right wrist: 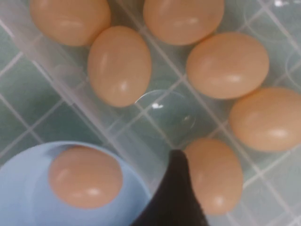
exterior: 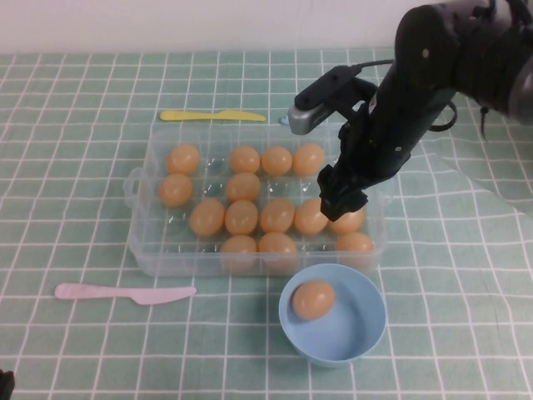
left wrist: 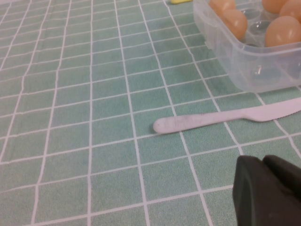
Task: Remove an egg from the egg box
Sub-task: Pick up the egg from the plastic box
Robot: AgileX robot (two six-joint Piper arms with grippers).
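Observation:
The clear egg box stands mid-table with several tan-orange eggs in its wells. My right gripper hangs low over the box's right end, just above an egg. In the right wrist view one dark finger stands beside that egg. The other finger is out of frame, so the jaws stand apart and hold nothing. One egg lies in the light-blue bowl. My left gripper is shut and empty, low over the cloth at the near left corner.
A pink plastic knife lies in front of the box, also in the left wrist view. A yellow knife lies behind the box. The bowl touches the box's front right edge. A green checked cloth covers the table.

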